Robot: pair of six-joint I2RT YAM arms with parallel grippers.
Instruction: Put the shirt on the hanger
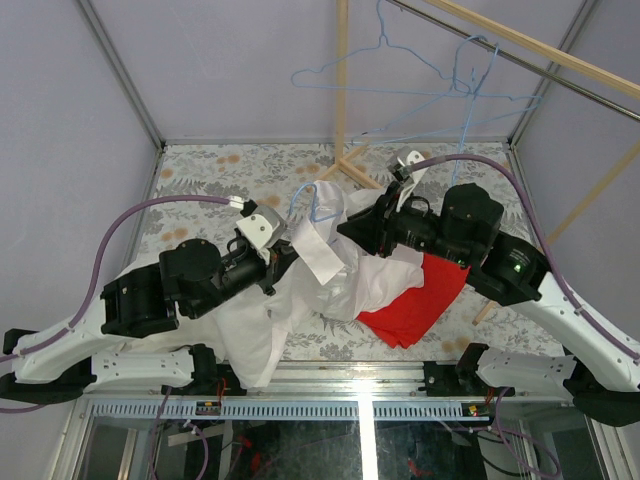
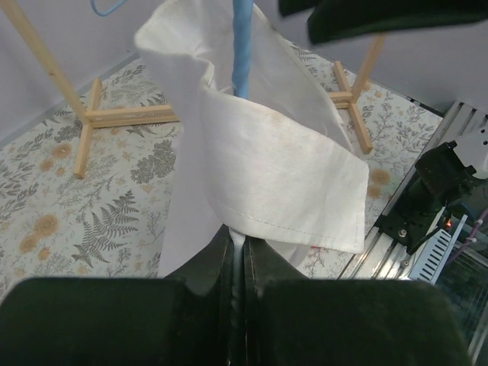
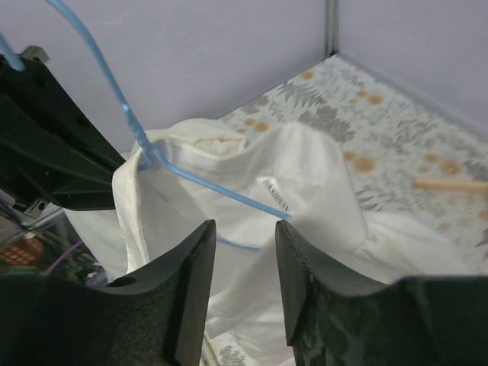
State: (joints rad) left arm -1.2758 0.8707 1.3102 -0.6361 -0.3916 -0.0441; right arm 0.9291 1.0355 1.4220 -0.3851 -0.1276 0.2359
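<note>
The white shirt (image 1: 345,275) is bunched in the middle of the table, its collar raised between my two grippers. A blue wire hanger (image 1: 316,203) stands up out of the collar. My left gripper (image 1: 280,255) is shut on a fold of the shirt (image 2: 259,152), with fabric pinched between its fingers (image 2: 229,263) and the hanger's blue stem (image 2: 242,46) just beyond. My right gripper (image 3: 244,227) is open and empty, close in front of the collar (image 3: 252,164). The neck tag (image 3: 276,195) and a hanger arm (image 3: 198,181) running into the neck show there.
A red cloth (image 1: 420,298) lies under the right arm. More white cloth (image 1: 250,335) spills toward the near edge. A wooden rack (image 1: 342,120) stands behind, with blue wire hangers (image 1: 400,75) on its rail. Its feet (image 2: 122,116) rest on the floral table.
</note>
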